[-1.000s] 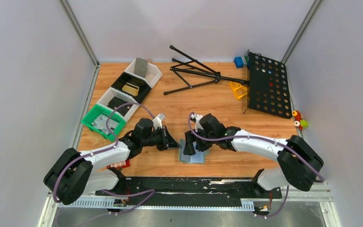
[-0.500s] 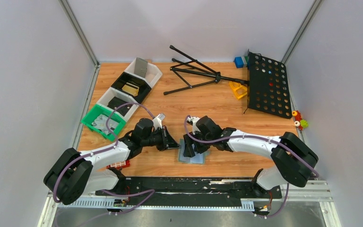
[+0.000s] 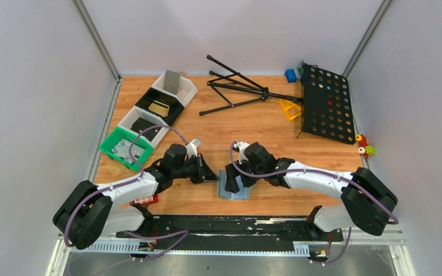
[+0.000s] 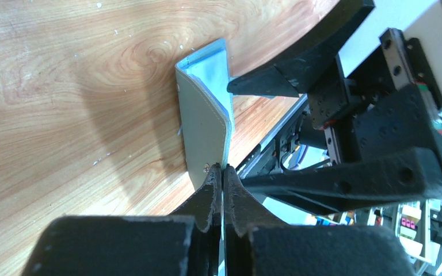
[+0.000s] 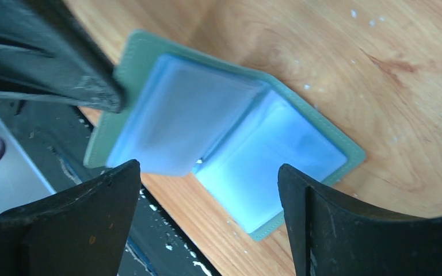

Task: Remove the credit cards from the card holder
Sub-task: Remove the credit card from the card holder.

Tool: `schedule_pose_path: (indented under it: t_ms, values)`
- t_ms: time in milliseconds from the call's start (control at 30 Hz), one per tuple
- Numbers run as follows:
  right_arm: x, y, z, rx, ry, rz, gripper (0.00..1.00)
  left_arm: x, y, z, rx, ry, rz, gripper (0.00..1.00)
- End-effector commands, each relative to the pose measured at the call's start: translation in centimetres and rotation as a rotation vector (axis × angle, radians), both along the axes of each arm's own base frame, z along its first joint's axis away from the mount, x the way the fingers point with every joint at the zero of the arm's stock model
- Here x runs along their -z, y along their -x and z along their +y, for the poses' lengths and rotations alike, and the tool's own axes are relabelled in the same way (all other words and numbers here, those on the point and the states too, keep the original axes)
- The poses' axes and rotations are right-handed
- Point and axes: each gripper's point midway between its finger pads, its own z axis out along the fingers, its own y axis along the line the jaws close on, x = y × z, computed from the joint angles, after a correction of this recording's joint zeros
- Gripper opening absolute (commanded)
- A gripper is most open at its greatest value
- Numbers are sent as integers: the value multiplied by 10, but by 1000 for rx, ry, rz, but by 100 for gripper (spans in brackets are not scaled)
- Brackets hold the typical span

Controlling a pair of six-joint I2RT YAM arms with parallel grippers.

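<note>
Left gripper (image 4: 221, 171) pinches the stitched, translucent-sleeved card holder (image 4: 204, 123); right gripper (image 5: 207, 171) spread above

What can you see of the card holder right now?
The card holder is a grey-green stitched folding wallet with pale blue translucent sleeves, lying open on the wooden table. One cover is tilted up, its edge pinched by the shut left claw. The open right claw straddles it from above. No card shows clearly.

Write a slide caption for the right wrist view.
Open grey-blue folding card holder with translucent sleeves, framed by open right jaws; left jaws pinch its edge.
</note>
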Motion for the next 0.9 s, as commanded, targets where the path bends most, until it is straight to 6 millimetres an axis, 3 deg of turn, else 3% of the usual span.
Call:
schedule_pose_path:
  t_ms: [0,200,367,600,867]
  values:
    - [-35,2,25,-91,-144,-71,89,-13,-2,-5,17,33,-42,0]
    - [-29,3,37,-112,-125,-51,90,-14,-2,-5,16,34,-43,0]
    - [-8,-6,32,-61,-21,-44,90,-11,-1,-5,16,32,-32,0]
    - [-4,-11,30,-26,-4,-54,91,-12,-1,-5,10,37,-28,0]
    - [12,-32,-5,142,169,-90,81,-11,0,-3,11,31,-29,0]
